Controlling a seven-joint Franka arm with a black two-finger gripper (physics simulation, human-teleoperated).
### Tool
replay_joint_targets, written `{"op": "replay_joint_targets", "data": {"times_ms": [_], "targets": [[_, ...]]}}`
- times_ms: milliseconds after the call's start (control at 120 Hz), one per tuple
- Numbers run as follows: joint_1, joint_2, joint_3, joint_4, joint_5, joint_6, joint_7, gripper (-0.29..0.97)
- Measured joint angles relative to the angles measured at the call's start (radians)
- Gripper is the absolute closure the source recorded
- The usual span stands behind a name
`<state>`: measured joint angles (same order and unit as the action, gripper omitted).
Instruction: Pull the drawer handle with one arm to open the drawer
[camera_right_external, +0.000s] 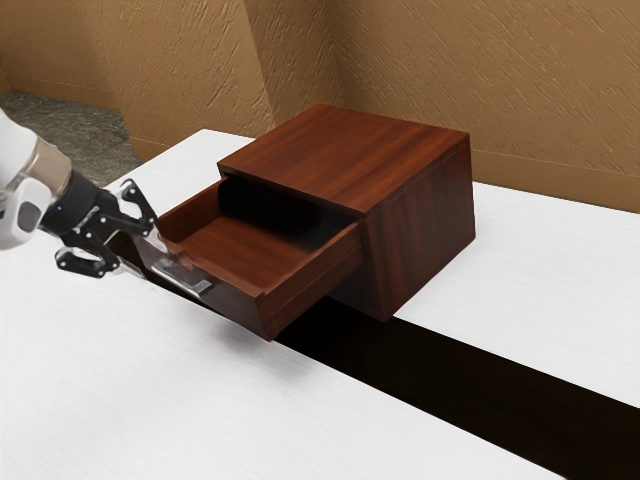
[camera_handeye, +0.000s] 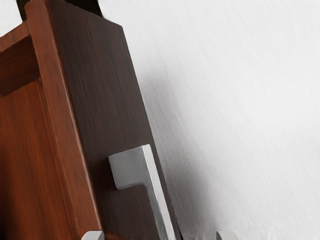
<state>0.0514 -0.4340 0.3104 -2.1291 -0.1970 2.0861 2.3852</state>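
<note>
Your gripper (camera_right_external: 126, 250) hangs with its fingers spread wide around, but not gripping, the silver handle (camera_right_external: 185, 275) at the drawer's front. The drawer (camera_right_external: 255, 255) stands well out of the dark wooden cabinet (camera_right_external: 400, 200) on the white table (camera_right_external: 150, 400), so the opening looks largely done. The main risk is contact: with the fingers this near, any drift toward the drawer front (camera_handeye: 100, 100) could push it back in. From the wrist, the handle (camera_handeye: 137, 170) sits close under the hand, so a careless turn could clip it. If you regrip and pull much further, the drawer may leave the cabinet.
</note>
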Motion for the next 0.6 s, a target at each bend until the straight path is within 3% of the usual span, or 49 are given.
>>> {"op": "replay_joint_targets", "data": {"times_ms": [158,342,600], "targets": [[0.007,0.046,-0.094,0.241,0.119,-0.213,-0.108,0.38],[-0.004,0.347,-0.17,0.62,0.202,-0.44,-0.315,0.17],[-0.053,0.408,-0.18,0.683,0.252,-0.617,-0.68,0.05]]}}
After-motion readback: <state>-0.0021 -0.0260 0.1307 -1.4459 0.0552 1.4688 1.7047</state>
